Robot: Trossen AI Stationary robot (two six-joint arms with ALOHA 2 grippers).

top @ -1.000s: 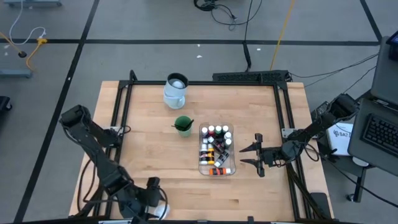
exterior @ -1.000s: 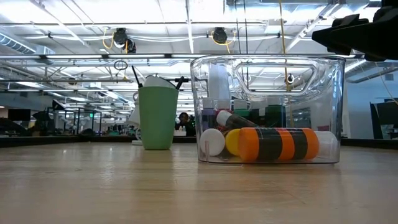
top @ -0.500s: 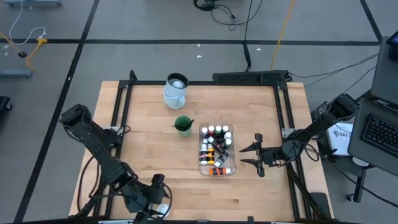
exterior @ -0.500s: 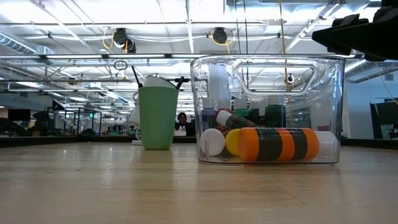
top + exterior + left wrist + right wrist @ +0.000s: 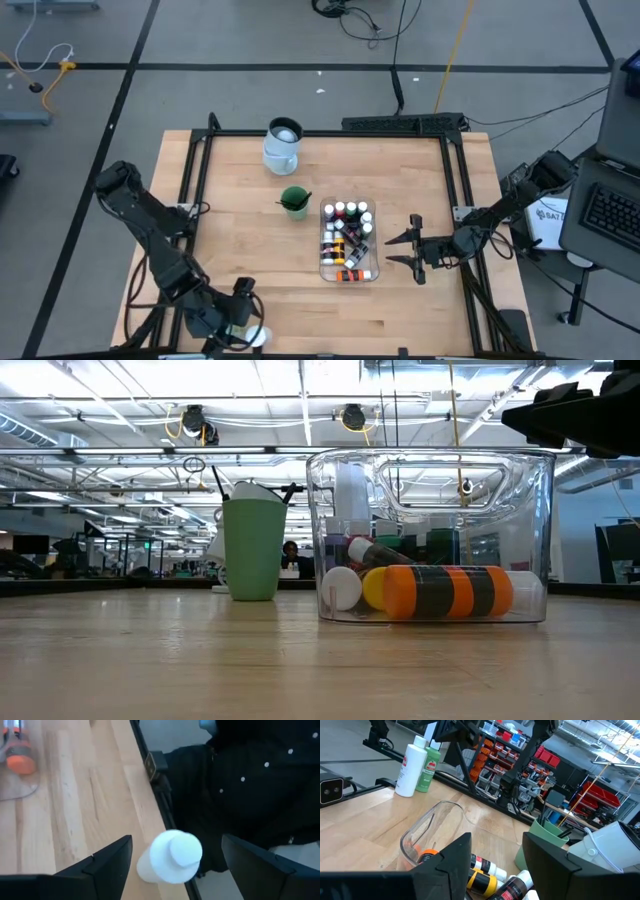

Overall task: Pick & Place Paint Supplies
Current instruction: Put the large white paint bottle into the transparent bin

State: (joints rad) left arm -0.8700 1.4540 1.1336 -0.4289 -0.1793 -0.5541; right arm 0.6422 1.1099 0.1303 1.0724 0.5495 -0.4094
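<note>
High view shows the wooden table [image 5: 250,220] with the clear plastic tub [image 5: 348,243] right of centre, packed with small white-capped paint bottles [image 5: 347,215]. An orange-and-black banded bottle [image 5: 445,592] lies on its side along the tub's near wall, as the low view shows. Just beside the tub, toward the table's middle, stands a green cup [image 5: 294,202] with thin dark brushes [image 5: 290,490] poking out of its top. Farther back sits the pale blue-white jug [image 5: 282,146].

At the front edge of the table, on the left, the left gripper [image 5: 172,855] hovers with its fingers spread wide apart. Between them in the left wrist view stands a white bottle [image 5: 170,857] at the very edge of the tabletop; neither finger seems to touch it, though the angle makes that hard to judge. Its white cap faces the camera.

To the right of the tub, the right gripper [image 5: 405,251] hangs above the table, its 2 fingers partly apart and holding nothing, pointing toward the tub. In the right wrist view, a white bottle and a green bottle [image 5: 431,771] stand upright side by side on the far side of the table.
</note>
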